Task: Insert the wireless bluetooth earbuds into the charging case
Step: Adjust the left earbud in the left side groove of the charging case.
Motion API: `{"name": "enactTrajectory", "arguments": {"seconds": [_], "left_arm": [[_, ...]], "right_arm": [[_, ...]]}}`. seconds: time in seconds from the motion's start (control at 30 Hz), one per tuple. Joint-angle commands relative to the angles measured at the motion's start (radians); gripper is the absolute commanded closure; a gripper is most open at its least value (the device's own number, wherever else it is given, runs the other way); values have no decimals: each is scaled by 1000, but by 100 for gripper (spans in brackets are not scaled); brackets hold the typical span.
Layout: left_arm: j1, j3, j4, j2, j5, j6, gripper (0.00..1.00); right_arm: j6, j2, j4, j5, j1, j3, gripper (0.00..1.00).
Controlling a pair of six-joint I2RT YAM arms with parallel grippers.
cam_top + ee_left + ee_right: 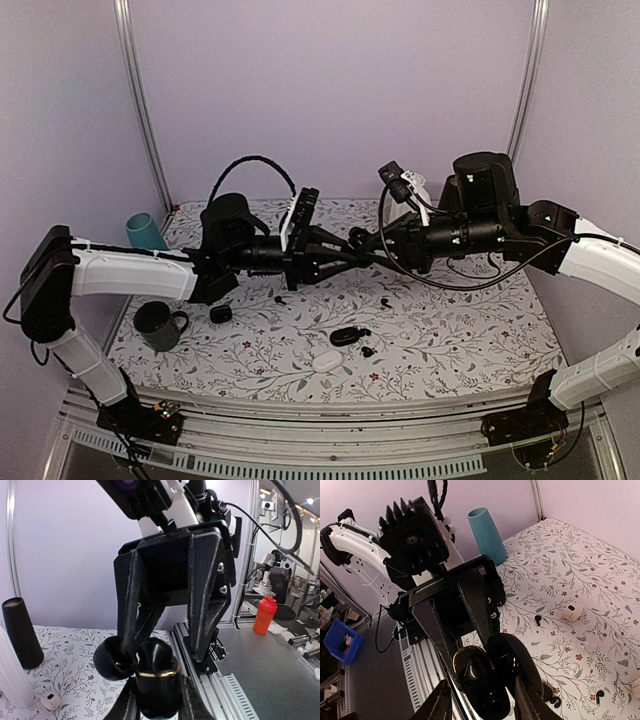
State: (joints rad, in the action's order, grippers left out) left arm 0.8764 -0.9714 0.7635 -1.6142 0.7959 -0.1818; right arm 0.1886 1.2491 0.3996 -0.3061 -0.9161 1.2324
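Earbuds (538, 620) are lying uninserted on the surface (580, 570); left end effector (159, 702) is clamping the open charging case (157, 677) in mid-air, while right end effector (484, 700) is hovering around it, jaws apart.

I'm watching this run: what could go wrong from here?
The right gripper, open, straddles the open charging case that the left gripper pinches in mid-air; withdrawing might snag its lid or knock it loose. Black earbuds lie loose on the table below; a dropped case could scatter them.
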Motion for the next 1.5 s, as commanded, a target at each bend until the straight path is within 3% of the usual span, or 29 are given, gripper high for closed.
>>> {"name": "enactTrajectory", "arguments": {"seconds": [0.0,0.5,1.0,1.47], "left_arm": [[8,-27,42,-12,110,-38,100],[-16,-27,40,0,115,-72,100],[-48,-71,29,-48,170,-187,100],[-48,-57,37,-32,207,-180,100]], "right_arm": [[-57,-33,-49,39,-3,18,57],[-100,-102,-7,-43,-3,-16,55],[-88,-65,-31,-251,-8,-10,55],[-70,-30,1,-143,-5,-13,54]]}}
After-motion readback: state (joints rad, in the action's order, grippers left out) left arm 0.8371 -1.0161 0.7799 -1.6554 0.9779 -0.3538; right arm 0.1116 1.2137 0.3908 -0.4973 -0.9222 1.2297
